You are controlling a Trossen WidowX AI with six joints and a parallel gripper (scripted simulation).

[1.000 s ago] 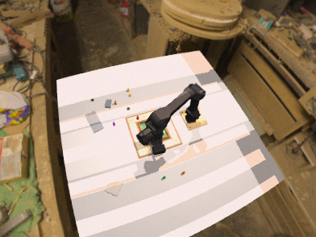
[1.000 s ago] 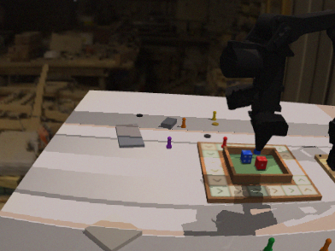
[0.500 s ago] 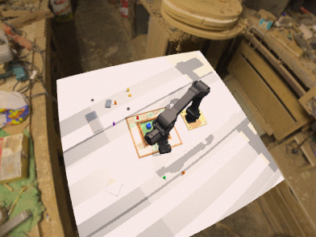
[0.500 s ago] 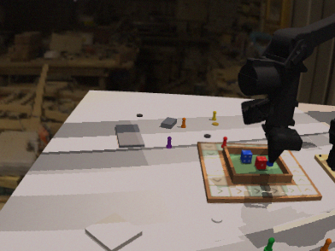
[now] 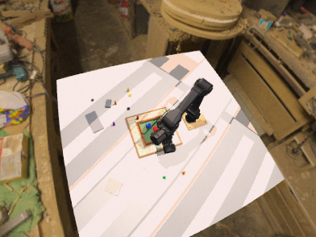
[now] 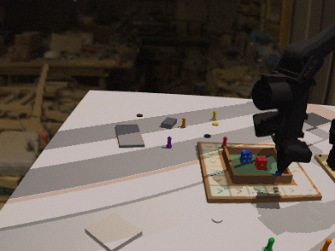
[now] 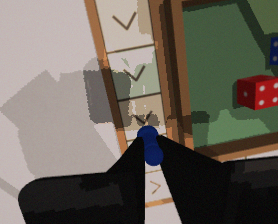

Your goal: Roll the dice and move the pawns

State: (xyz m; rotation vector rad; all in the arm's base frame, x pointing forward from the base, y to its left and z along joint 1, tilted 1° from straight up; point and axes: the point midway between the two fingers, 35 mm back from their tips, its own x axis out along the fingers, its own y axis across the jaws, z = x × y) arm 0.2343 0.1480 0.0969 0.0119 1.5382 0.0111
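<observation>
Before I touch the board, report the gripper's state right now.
Gripper: closed, holding the blue pawn.

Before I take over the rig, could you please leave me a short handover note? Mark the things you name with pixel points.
Gripper (image 6: 279, 173) (image 7: 149, 142): shut on the blue pawn (image 6: 279, 173) (image 7: 151, 145), held over the board's arrow track.
Done: red die (image 5: 155, 128) (image 6: 261, 163) (image 7: 257, 93) and blue die (image 5: 148, 126) (image 6: 246, 156) (image 7: 274, 51) lie in the tray (image 6: 261, 178) (image 7: 172, 75).
Red pawn (image 5: 137, 117) (image 6: 225, 142): standing on the board; check its count.
Left: set down the blue pawn on its proper square, release, withdraw clear.
</observation>
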